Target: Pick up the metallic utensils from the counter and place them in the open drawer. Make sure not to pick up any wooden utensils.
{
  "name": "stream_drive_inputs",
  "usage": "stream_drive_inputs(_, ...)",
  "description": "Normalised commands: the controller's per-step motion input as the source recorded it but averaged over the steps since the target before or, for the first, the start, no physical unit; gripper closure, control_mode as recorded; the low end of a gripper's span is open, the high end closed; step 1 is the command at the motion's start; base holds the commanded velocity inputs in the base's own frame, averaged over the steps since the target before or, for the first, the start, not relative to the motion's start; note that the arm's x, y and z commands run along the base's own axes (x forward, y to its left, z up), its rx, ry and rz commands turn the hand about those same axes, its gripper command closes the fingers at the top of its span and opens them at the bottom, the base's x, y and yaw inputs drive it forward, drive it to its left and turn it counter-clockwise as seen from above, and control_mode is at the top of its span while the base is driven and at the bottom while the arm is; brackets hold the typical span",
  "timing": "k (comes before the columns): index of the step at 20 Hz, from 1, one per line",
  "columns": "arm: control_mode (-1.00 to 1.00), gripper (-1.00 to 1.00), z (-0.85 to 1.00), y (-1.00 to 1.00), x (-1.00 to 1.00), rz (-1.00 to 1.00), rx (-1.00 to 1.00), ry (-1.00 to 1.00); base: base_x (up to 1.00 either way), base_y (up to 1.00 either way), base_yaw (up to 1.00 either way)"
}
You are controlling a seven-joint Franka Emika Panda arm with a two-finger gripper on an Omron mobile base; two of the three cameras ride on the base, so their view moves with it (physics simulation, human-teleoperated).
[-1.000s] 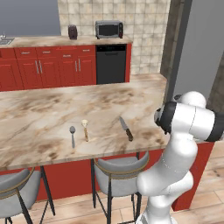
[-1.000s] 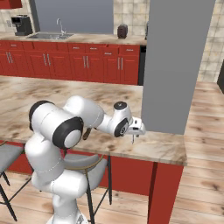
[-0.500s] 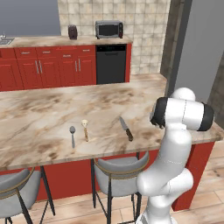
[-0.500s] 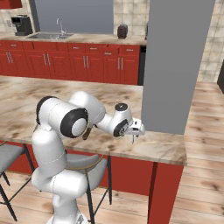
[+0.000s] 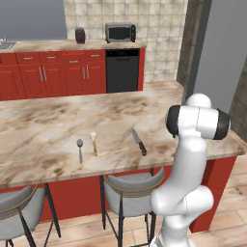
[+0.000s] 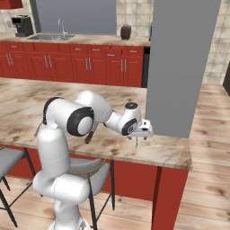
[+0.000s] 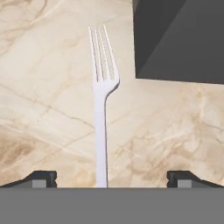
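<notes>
**Silver fork centred under your tool, not yet gripped**

Silver tines lie straight ahead of your tool (image 7: 107,178) in the hand view: a fork (image 7: 101,109) rests flat on the bench (image 7: 48,87), its handle running down between the two fingertips (image 7: 41,177). The jaws stand wide apart, one at each side, with nothing between them but that handle, and they look to be above it rather than touching. A dark grey block (image 7: 179,39) stands just beyond the tines, to the right.

From the right base view your tool (image 6: 138,134) hangs over the bench's far end beside the grey pillar (image 6: 179,67). Further along, in the left base view, lie the grey spoon (image 5: 80,149), the wooden spoon (image 5: 94,143) just beside it, and the knife (image 5: 139,142), all untouched. No open drawer can be made out.

You seem to be at the approach for a first pick. Next, I judge, you lower straight down and close across the thin handle; keep clear of the block.
</notes>
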Motion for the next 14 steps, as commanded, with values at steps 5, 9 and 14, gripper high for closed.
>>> stream_drive_inputs(5, -1.00, -1.00, -0.21, -0.02, 0.00, 0.02, 0.04, 0.02, 0.00, 0.00, 0.00)
stream_drive_inputs(9, -1.00, -1.00, -0.32, 0.00, 0.07, 0.00, 0.08, 0.00, 0.00, 0.00, 0.00)
stream_drive_inputs(14, -1.00, -1.00, -0.29, 0.00, 0.02, 0.00, 0.07, 0.01, 0.00, 0.00, 0.00)
